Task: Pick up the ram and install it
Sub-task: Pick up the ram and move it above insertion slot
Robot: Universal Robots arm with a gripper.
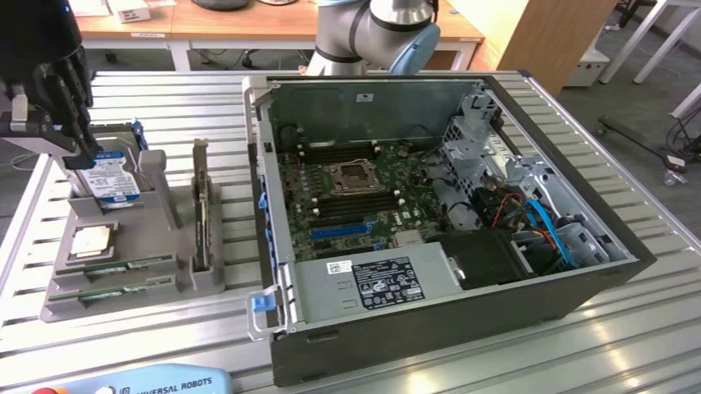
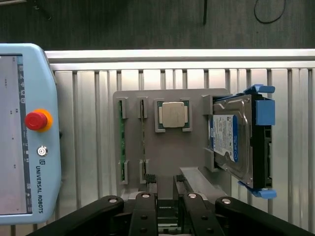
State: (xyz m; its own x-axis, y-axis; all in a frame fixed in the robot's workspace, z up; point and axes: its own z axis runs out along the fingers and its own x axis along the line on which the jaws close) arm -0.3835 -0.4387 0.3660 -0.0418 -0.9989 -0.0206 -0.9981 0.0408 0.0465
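Observation:
Two alike green ram sticks stand on edge in slots of the grey holder tray (image 1: 143, 287), one (image 2: 120, 142) beside the other (image 2: 142, 140); in the exterior view they show as thin green strips (image 1: 130, 264) (image 1: 115, 290). I cannot tell which is the task's ram. My gripper (image 2: 165, 189) hovers above the tray, apart from both sticks, its fingers (image 2: 150, 183) a narrow gap apart with nothing between them. In the exterior view the gripper (image 1: 79, 152) hangs over the tray's hard-drive end.
The tray also holds a hard drive in a blue caddy (image 2: 236, 140), a CPU (image 2: 173, 115) and an upright dark expansion card (image 1: 200, 213). The open PC case (image 1: 613, 238) with its motherboard (image 1: 350, 193) lies on the exterior view's right. A teach pendant (image 2: 24, 132) rests beside the tray.

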